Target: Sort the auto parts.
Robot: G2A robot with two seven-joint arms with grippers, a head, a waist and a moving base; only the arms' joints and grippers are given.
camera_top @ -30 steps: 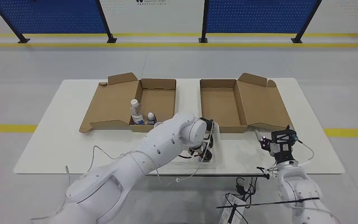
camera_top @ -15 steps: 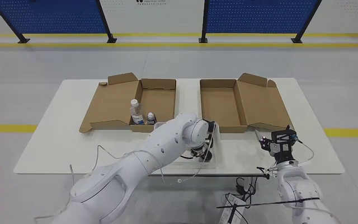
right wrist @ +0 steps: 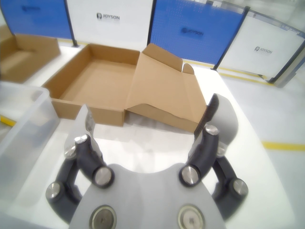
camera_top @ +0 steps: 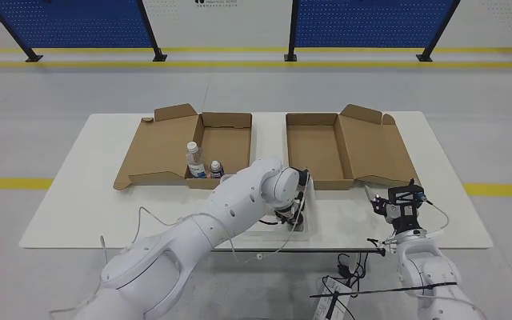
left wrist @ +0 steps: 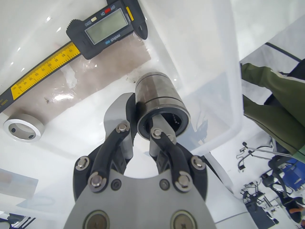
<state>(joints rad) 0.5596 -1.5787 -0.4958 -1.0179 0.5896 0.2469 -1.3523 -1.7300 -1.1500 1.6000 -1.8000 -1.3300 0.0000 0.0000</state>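
While nipping the wall of the linear bearing, one finger inside its bore, the left gripper reaches into the clear bin, lower centre of the top view. The left wrist view resolves the bearing's grooved steel barrel and black end, plus a digital caliper and a steel ring. The right gripper gapes wide, empty.

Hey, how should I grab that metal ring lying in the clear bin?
Probably from straight above, by its rim: the ring lies flat, hole up, so one finger can go inside, one outside, as the left claw holds the cylinder.
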